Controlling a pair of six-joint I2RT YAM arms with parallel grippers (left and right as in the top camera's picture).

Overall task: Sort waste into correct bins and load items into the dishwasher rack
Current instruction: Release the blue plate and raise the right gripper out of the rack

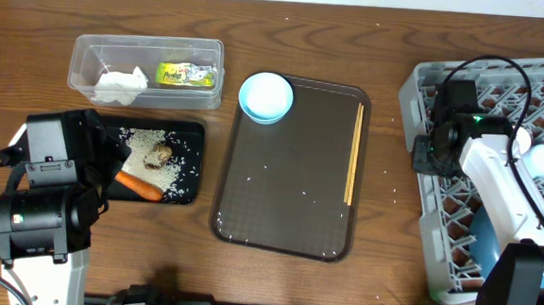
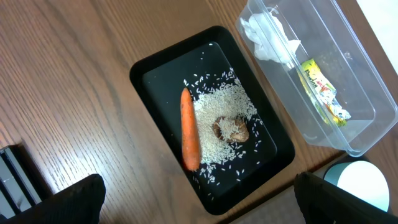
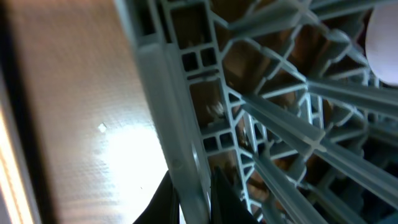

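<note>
The dishwasher rack [image 1: 426, 239] sits at the bench's [image 1: 377, 291] 3 o'clock side, and the right gripper [image 3: 196, 193] is clenched on the rim of its 9 o'clock wall. Over at 9 o'clock, the carrot [image 2: 189, 130], rice [image 2: 217, 112] and brown lump [image 2: 231, 130] lie in the black tray [image 2: 149, 81]. The left gripper [image 2: 199, 208] hangs above it, released wide. The tissue [image 2: 267, 34] and wrapper [image 2: 323, 90] lie in the clear tub [image 2: 357, 127] at 10 o'clock.

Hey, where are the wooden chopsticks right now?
In the overhead view, the chopsticks lie lengthwise along the right edge of the dark-brown serving tray, between the pale-blue bowl and the grey dishwasher rack.
</note>
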